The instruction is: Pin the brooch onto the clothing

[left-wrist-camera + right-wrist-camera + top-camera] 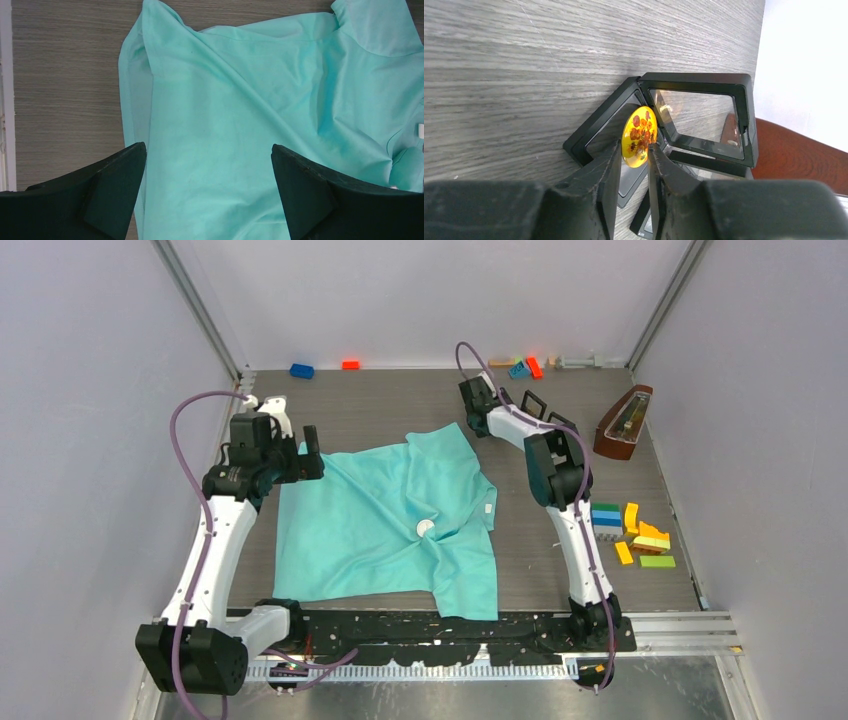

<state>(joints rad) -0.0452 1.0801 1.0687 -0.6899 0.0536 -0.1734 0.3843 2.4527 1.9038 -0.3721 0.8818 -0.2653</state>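
The brooch (pixel 639 136), a yellow oval with orange-red flowers, stands on edge between the fingertips of my right gripper (pixel 634 145), which is closing on it. It is just above an open black display case (pixel 704 117). In the top view my right gripper (pixel 518 406) is at the back of the table by that case (pixel 536 403), right of the shirt's upper corner. The clothing (pixel 385 525), a turquoise T-shirt, lies rumpled mid-table with a small white disc (pixel 425 528) on it. My left gripper (pixel 208 146) hangs wide open above the clothing (pixel 240 115), by its left edge, holding nothing.
A brown wooden metronome (pixel 625 422) stands at the right, close to the case. Loose toy bricks (pixel 640 540) lie at the right edge, and more sit along the back wall (pixel 302 370) (pixel 525 367). Walls enclose the table on three sides.
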